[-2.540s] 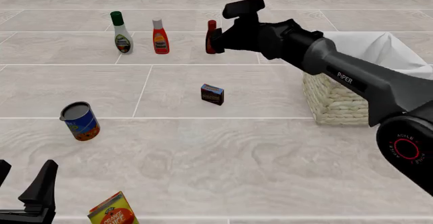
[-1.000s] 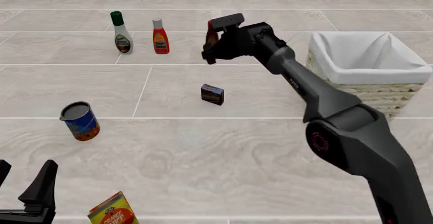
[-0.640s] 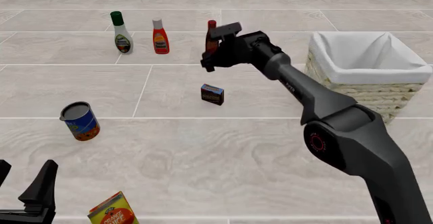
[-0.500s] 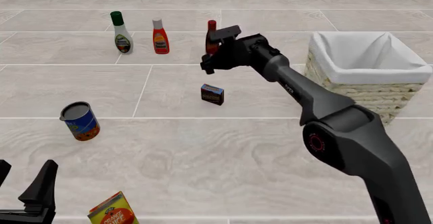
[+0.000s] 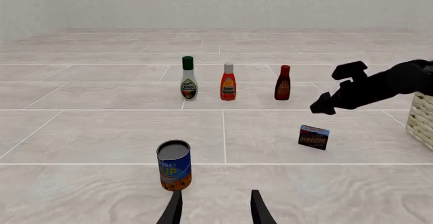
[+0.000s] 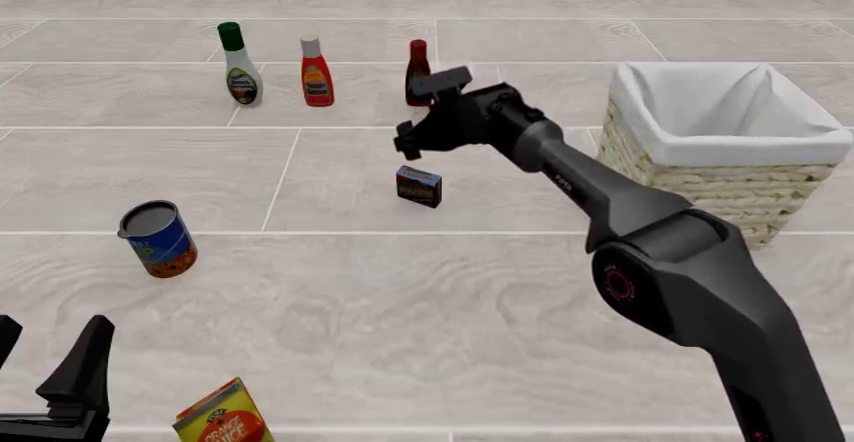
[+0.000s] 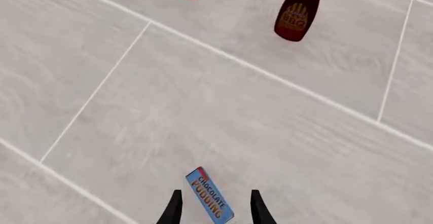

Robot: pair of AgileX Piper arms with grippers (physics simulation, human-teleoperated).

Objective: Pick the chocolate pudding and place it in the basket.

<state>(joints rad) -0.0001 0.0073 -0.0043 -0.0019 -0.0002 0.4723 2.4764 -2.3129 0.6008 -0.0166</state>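
The chocolate pudding (image 6: 419, 186), a small dark brown box with a blue top edge, stands on the floor mid-scene; it also shows in the left wrist view (image 5: 314, 137) and the right wrist view (image 7: 210, 201). My right gripper (image 6: 408, 143) hangs open just above and behind it, the box between the fingertips (image 7: 176, 206) in the wrist view, not touching. The basket (image 6: 722, 147), wicker with white lining, stands at the right. My left gripper (image 6: 54, 387) is open and empty at the near left.
A blue can (image 6: 159, 239) stands at the left. A white dressing bottle (image 6: 240, 65), a red ketchup bottle (image 6: 316, 73) and a dark BBQ bottle (image 6: 416, 70) line the back. An orange juice carton (image 6: 224, 416) lies at the near edge.
My right arm has swung left away from the basket and lowered toward the pudding box. The left arm and all objects have stayed still.
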